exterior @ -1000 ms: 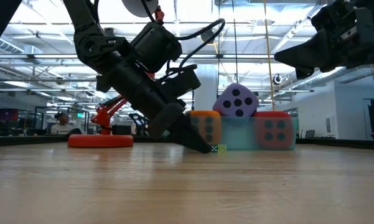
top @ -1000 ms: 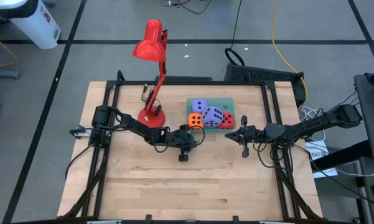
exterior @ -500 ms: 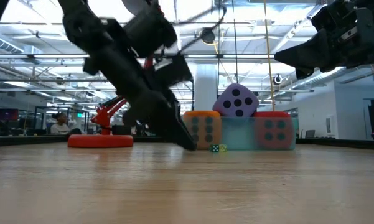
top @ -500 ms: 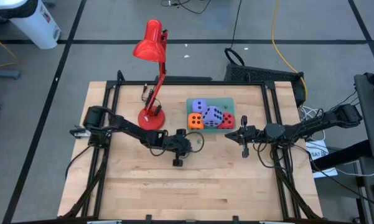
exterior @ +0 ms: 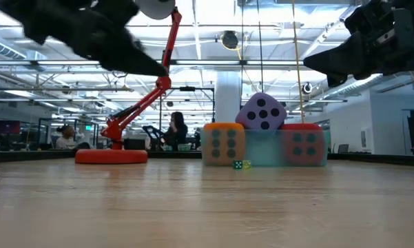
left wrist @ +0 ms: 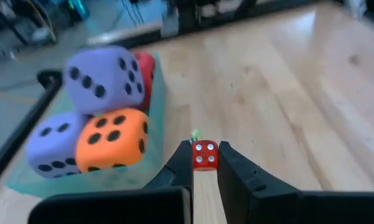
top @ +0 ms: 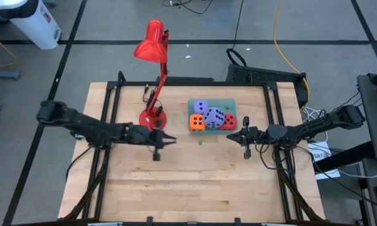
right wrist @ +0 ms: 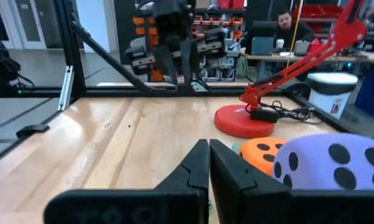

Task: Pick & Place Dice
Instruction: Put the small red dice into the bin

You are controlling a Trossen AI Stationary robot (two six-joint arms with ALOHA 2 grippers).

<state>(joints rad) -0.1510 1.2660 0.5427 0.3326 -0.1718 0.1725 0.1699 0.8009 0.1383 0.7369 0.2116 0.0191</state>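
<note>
Left gripper (left wrist: 205,163) is clamped on a small red die (left wrist: 205,154), held above the table (top: 201,182) beside the red lamp (top: 152,81). Right gripper (top: 246,138) is closed with nothing held, just beside the green tray (top: 229,102), where the four foam dice (top: 212,117) are piled.

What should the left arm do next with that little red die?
Probably carry it over to the green tray before opening. The left gripper is shut on the small red die and hangs well above the wood, so letting go here would likely send it bouncing off.
</note>
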